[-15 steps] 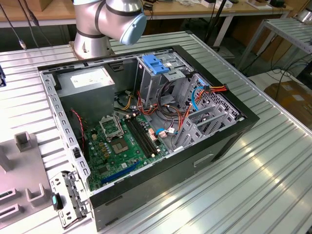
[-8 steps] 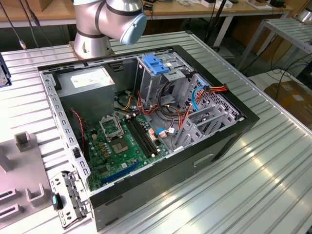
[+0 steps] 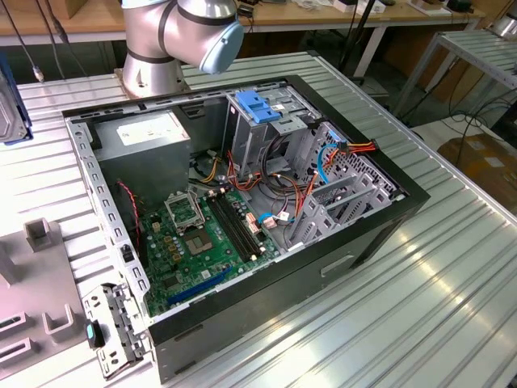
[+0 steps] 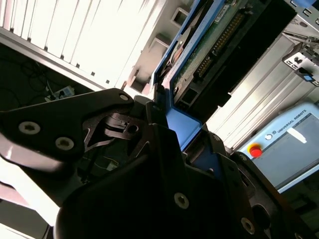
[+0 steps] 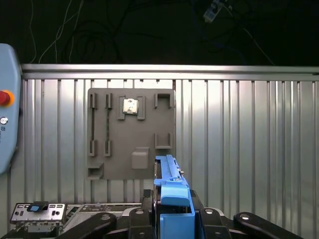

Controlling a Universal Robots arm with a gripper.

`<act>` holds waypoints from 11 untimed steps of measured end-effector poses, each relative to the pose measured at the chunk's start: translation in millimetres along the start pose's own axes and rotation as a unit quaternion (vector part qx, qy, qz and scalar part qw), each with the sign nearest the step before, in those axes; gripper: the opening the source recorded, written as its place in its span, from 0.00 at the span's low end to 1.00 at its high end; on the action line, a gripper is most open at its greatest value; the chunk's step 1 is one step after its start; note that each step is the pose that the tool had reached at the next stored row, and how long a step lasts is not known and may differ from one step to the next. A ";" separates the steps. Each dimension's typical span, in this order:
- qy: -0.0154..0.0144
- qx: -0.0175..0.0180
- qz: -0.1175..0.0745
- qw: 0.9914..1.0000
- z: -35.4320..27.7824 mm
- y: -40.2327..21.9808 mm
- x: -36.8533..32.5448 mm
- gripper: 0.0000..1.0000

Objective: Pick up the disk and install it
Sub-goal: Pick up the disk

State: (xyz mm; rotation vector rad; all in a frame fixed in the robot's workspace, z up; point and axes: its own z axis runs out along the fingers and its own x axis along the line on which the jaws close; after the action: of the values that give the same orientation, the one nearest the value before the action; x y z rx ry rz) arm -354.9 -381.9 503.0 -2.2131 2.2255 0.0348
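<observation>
The arm was a thick tube of silver-grey metal, smooth and a little shiny, and its joint ended in a round cap of light blue colour. In the second wrist view the gripper was all black, built from flat plates and short link bars. Small silver screws with hexagonal sockets sat in the plates.

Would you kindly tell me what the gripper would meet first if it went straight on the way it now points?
Probably the grey holder plate on the ribbed table. The gripper, shut on the disk, points at it, with the disk's end near the plate's edge. Depth is unclear.
</observation>
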 end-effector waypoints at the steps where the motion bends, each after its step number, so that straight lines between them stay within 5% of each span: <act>1: 0.000 0.000 0.000 1.000 0.0 -1.3 0.0 0.37; 11: 0.000 0.000 0.000 1.000 0.0 -17.1 0.4 0.37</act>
State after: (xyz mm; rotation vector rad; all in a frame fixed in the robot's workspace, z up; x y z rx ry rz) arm -337.8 -382.3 502.7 -2.2131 2.2257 0.0346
